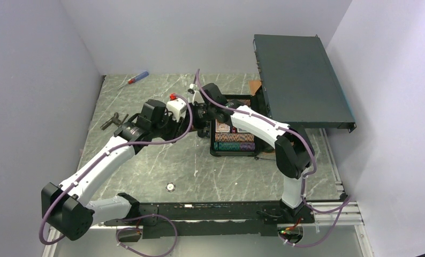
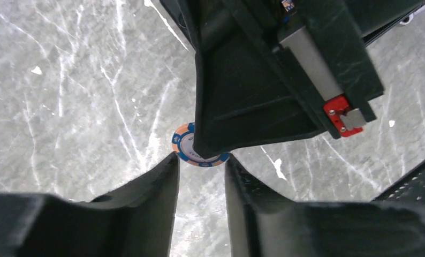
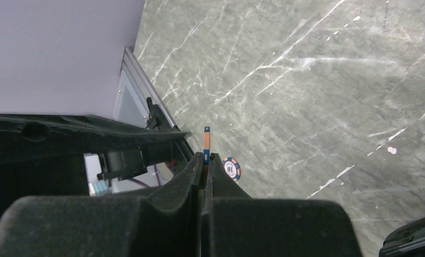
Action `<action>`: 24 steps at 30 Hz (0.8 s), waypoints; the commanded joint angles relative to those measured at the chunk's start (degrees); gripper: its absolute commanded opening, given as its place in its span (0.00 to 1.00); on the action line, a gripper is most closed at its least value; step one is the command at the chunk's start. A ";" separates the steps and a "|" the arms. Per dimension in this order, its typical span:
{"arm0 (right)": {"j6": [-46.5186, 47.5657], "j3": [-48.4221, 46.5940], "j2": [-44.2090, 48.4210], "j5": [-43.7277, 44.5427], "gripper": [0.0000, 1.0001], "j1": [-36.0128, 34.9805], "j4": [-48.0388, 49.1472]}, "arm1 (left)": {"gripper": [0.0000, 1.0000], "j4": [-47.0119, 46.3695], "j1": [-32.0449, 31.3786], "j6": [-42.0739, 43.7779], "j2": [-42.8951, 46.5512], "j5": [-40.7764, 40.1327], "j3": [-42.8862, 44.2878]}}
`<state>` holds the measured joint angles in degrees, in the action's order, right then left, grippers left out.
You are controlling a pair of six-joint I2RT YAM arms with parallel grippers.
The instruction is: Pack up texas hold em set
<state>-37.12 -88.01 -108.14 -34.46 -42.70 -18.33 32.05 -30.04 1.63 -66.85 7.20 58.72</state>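
Observation:
The open dark case (image 1: pixel 232 153) of the texas hold em set lies at the table's middle right, with chip rows and card decks inside. Both arms meet just left of it, above the table. My right gripper (image 3: pixel 205 156) is shut on a blue-and-orange poker chip (image 3: pixel 206 140), pinching its flat faces; the chip sticks out past the tips. In the left wrist view the same chip (image 2: pixel 182 145) sits at the very tips of my left gripper (image 2: pixel 200 160), whose fingertips touch its rim on both sides. A second chip (image 3: pixel 232 168) lies flat on the table below.
A large flat dark rack box (image 1: pixel 301 80) leans over the back right, partly above the case. A red-and-blue screwdriver (image 1: pixel 138 78) lies at the back left, a black tool (image 1: pixel 113 121) at the left. The second poker chip (image 1: pixel 171 187) lies near the front.

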 commanded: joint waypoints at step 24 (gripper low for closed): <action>12.63 -13.81 -12.67 53.79 0.00 10.19 -5.80 | 0.81 -4.71 3.11 -7.08 9.00 -24.62 -1.70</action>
<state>-26.59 -98.04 -120.38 16.60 -32.10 -24.12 28.29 -27.05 -4.86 -57.65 -15.86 56.58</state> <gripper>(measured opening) 0.025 0.808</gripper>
